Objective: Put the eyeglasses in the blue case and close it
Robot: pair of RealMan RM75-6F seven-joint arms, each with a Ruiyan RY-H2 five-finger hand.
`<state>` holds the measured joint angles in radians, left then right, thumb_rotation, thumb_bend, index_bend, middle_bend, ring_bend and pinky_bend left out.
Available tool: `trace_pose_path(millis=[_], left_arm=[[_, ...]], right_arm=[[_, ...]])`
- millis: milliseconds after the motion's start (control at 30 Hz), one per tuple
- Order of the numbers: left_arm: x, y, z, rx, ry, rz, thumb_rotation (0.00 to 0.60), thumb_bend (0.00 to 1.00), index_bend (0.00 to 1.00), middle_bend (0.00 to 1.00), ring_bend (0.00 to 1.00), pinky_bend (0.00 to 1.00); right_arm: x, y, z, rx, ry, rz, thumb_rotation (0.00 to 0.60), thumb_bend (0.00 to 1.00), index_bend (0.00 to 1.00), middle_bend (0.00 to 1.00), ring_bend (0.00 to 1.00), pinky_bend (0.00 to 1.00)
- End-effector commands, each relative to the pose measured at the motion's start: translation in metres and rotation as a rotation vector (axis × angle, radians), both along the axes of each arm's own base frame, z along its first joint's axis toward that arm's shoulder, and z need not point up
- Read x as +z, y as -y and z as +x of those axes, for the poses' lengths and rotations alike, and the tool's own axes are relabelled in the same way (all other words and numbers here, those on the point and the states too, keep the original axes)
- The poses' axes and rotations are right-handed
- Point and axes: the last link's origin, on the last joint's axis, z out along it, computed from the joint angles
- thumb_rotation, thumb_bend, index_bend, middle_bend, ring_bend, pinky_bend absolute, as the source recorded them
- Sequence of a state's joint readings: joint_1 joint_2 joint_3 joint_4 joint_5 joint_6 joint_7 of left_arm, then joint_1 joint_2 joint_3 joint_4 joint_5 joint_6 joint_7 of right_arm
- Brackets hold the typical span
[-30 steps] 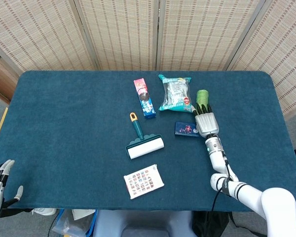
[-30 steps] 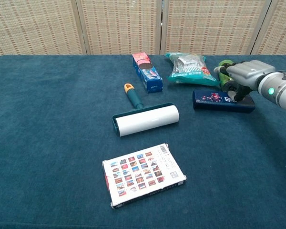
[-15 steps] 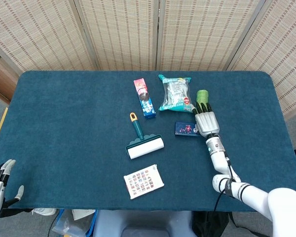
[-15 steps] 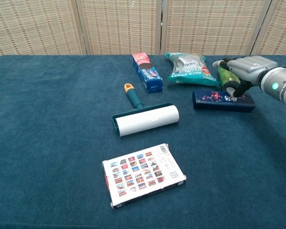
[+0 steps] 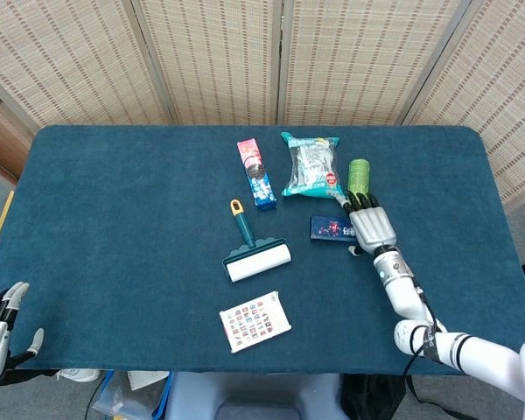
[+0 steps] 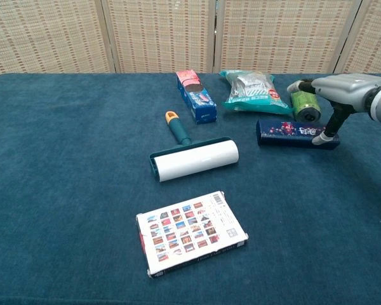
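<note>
— Eyeglasses cannot be seen anywhere on the table (image 5: 114,201); can the step be judged?

— Closing, probably. The blue case (image 6: 296,134) is lying shut and flat, just in front of the green roll (image 6: 304,106) and the snack bag (image 6: 252,91). Its right end is touched by a fingertip of the right hand (image 6: 340,95), whose fingers are spread; nothing is held.

— And next?

— Firm downward pressure on the lid would be called for, if it is not latched. The left hand (image 5: 0,328), open, is kept at the near left edge, well apart from the lint roller (image 6: 192,155).
</note>
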<state>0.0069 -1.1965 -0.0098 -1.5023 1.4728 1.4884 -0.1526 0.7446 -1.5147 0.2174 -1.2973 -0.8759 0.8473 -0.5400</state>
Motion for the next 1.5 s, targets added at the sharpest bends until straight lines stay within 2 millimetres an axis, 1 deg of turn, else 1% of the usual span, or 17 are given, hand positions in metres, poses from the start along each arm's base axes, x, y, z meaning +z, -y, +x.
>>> trace_pose_path(millis=[33,167,400,567,667,733,800,867,933,1000,1067,1133,1167,1267,1300,1367,1500], left_arm=[[0.001,0.001,0.000,0.004,-0.002,0.001,0.600,0.40,0.00,0.00,0.00,0.00],[0.001,0.002,-0.001,0.009,-0.002,0.002,0.600,0.40,0.00,0.00,0.00,0.00],[0.001,0.003,-0.003,0.017,-0.003,0.002,0.600,0.40,0.00,0.00,0.00,0.00],[0.001,0.003,-0.004,0.020,-0.003,0.003,0.600,0.40,0.00,0.00,0.00,0.00],[0.001,0.003,-0.005,0.022,-0.002,0.002,0.600,0.40,0.00,0.00,0.00,0.00],[0.001,0.003,-0.005,0.022,-0.002,0.004,0.600,0.40,0.00,0.00,0.00,0.00],[0.002,0.003,-0.005,0.022,-0.001,0.004,0.600,0.40,0.00,0.00,0.00,0.00],[0.002,0.003,-0.005,0.021,-0.001,0.004,0.600,0.40,0.00,0.00,0.00,0.00],[0.001,0.003,-0.005,0.021,-0.001,0.003,0.600,0.40,0.00,0.00,0.00,0.00],[0.001,0.002,-0.005,0.020,-0.002,0.002,0.600,0.40,0.00,0.00,0.00,0.00],[0.001,0.002,-0.004,0.018,-0.001,0.002,0.600,0.40,0.00,0.00,0.00,0.00],[0.001,0.002,-0.004,0.018,-0.002,0.001,0.600,0.40,0.00,0.00,0.00,0.00],[0.001,0.002,-0.004,0.017,-0.003,0.001,0.600,0.40,0.00,0.00,0.00,0.00],[0.001,0.001,-0.003,0.014,-0.003,0.001,0.600,0.40,0.00,0.00,0.00,0.00],[0.001,0.001,-0.003,0.013,-0.004,0.001,0.600,0.40,0.00,0.00,0.00,0.00],[0.001,0.001,-0.002,0.011,-0.004,0.002,0.600,0.40,0.00,0.00,0.00,0.00],[0.002,0.000,-0.001,0.009,-0.005,0.002,0.600,0.40,0.00,0.00,0.00,0.00]], right_arm=[[-0.009,0.002,0.000,-0.008,-0.038,0.027,0.600,0.13,0.06,0.00,0.00,0.00],[-0.019,0.008,0.003,-0.012,-0.079,0.042,0.600,0.13,0.07,0.00,0.00,0.00],[-0.034,0.018,0.008,-0.022,-0.116,0.054,0.600,0.20,0.19,0.00,0.00,0.00],[-0.038,0.023,0.010,-0.033,-0.121,0.055,0.600,0.21,0.21,0.00,0.00,0.00],[-0.040,0.025,0.010,-0.040,-0.121,0.053,0.600,0.24,0.24,0.00,0.00,0.00],[-0.040,0.027,0.010,-0.043,-0.113,0.050,0.600,0.27,0.28,0.01,0.00,0.00],[-0.040,0.027,0.011,-0.044,-0.099,0.044,0.600,0.30,0.36,0.04,0.00,0.00],[-0.040,0.027,0.011,-0.039,-0.092,0.038,0.600,0.36,0.47,0.09,0.00,0.00],[-0.040,0.027,0.012,-0.034,-0.080,0.032,0.600,0.39,0.54,0.12,0.00,0.00],[-0.040,0.027,0.012,-0.030,-0.075,0.030,0.600,0.41,0.58,0.15,0.00,0.00],[-0.040,0.026,0.011,-0.026,-0.067,0.031,0.600,0.41,0.58,0.15,0.00,0.00],[-0.039,0.025,0.011,-0.023,-0.065,0.039,0.600,0.38,0.55,0.13,0.00,0.00],[-0.038,0.024,0.011,-0.022,-0.064,0.043,0.600,0.34,0.49,0.11,0.00,0.00],[-0.034,0.022,0.011,-0.022,-0.056,0.054,0.600,0.20,0.13,0.02,0.00,0.00],[-0.033,0.021,0.012,-0.021,-0.050,0.053,0.600,0.17,0.05,0.01,0.00,0.00],[-0.028,0.019,0.014,-0.012,-0.035,0.046,0.600,0.14,0.00,0.00,0.00,0.00],[-0.016,0.011,0.013,0.010,-0.005,0.023,0.600,0.13,0.00,0.00,0.00,0.00]])
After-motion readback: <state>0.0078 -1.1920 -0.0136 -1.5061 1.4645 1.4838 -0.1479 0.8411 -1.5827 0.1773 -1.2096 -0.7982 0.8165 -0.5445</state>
